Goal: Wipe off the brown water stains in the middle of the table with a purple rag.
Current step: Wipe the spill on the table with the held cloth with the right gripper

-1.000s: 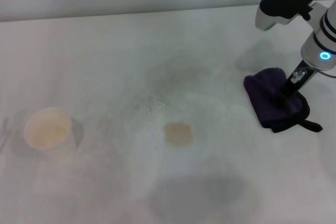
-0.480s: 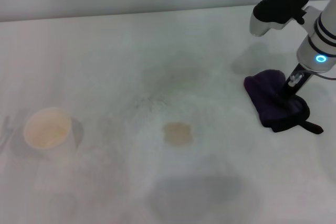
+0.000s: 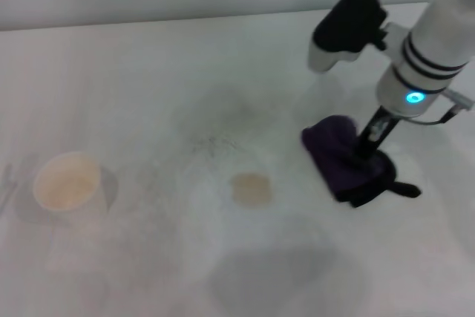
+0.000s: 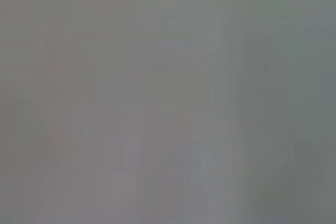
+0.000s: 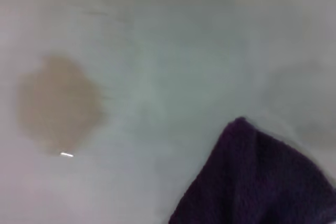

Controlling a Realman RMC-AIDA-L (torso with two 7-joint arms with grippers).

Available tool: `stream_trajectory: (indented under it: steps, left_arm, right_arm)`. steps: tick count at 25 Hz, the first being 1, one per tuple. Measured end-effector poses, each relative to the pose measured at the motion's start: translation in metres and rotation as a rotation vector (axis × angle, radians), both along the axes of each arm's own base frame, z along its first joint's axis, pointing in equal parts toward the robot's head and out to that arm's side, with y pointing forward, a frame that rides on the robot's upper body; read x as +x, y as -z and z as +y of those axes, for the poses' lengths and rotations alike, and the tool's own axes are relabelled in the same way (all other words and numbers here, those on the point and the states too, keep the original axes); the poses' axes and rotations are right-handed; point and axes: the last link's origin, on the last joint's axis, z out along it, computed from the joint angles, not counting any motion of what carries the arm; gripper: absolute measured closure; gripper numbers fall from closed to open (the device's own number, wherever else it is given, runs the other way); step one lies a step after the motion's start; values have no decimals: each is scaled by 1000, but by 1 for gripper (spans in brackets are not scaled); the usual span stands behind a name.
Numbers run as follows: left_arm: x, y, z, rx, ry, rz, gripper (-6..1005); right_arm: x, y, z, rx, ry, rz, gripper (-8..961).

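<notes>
The purple rag lies on the white table right of the middle, its black strap trailing to the right. My right gripper comes down from above and is shut on the rag's middle. The brown water stain is a small tan patch to the left of the rag, apart from it. In the right wrist view the stain and a corner of the rag both show, with bare table between them. My left gripper is out of view; the left wrist view shows only a plain grey surface.
A white paper cup stands on the table at the far left. Faint grey smudges mark the table behind the stain. The table's far edge runs along the back.
My right gripper has moved left with the purple rag, dragging it over the table toward the stain. The stain and the cup have not moved.
</notes>
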Motion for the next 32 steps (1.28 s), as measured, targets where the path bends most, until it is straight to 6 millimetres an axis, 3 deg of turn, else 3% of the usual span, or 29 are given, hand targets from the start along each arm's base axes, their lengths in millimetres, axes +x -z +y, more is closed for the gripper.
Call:
stream_trajectory:
  steps: [16,22,25,32]
  left_arm:
    - [0,3,-1,-4,-4,-6,104]
    - [0,3,-2,-7,-6,-7,104]
    - [0,4,-3,-8,-8,-7,105]
    - [-1,4,-5,-10,-9,-7,106]
  right_arm:
    - [-68,70,-43,-294,-161,60,799]
    - [-80,86,-58,-362,-213,39,807]
    - [-83,88,-54,-347,-225,42,815]
    - [-80,83,-19,-225,-236,15,817]
